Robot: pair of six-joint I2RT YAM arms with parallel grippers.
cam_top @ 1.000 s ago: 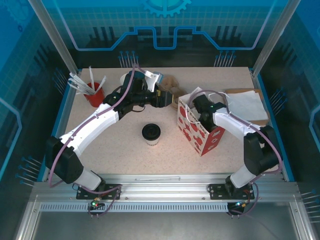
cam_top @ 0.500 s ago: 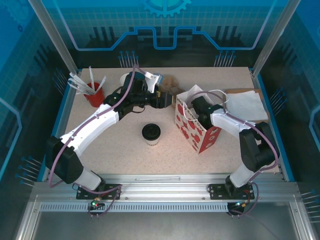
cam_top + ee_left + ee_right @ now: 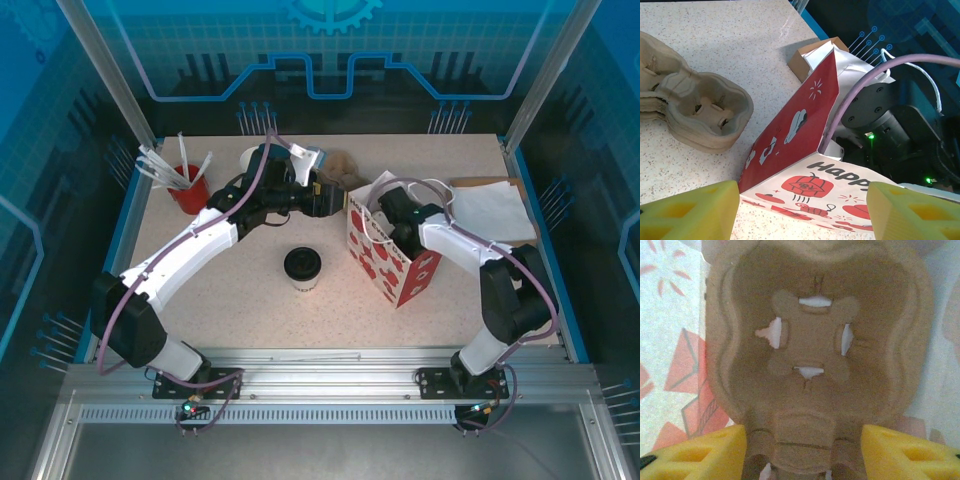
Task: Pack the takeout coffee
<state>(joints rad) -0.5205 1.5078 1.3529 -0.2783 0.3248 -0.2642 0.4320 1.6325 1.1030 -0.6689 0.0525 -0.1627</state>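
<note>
At the far left of the table [image 3: 240, 320], a red cup [image 3: 186, 192] bristles with white straws. Right of it and nearer, the takeout coffee [image 3: 302, 267] stands alone on open table between the two arms, left of the strawberry-print bag [image 3: 385, 262] and clear of it, not yet packed. By the look of it the small paper cup will be light, with thin walls that give under a hard squeeze. Its black lid looks smooth and liable to pop loose, and whether the cup is filled cannot be told. The safest hold looks to be across the side wall just under the lid's rim, gentle and level. It stands upright, lid to the ceiling, long axis vertical, so no side favours an approach over another. Farther back, the left hand [image 3: 330, 198] hangs released, its yellow fingers [image 3: 695, 212] spread wide and empty, aimed at the bag's far left corner. Beside it a stack of pulp cup carriers [image 3: 695, 107] lies on the table. The bag stands open-mouthed right of centre. The right hand [image 3: 802, 440] sits inside it, fingers parted above a pulp carrier [image 3: 815, 340] resting on the bag's floor, gripping nothing as far as the wrist view shows. White paper sheets [image 3: 495, 212] lie at the far right
</note>
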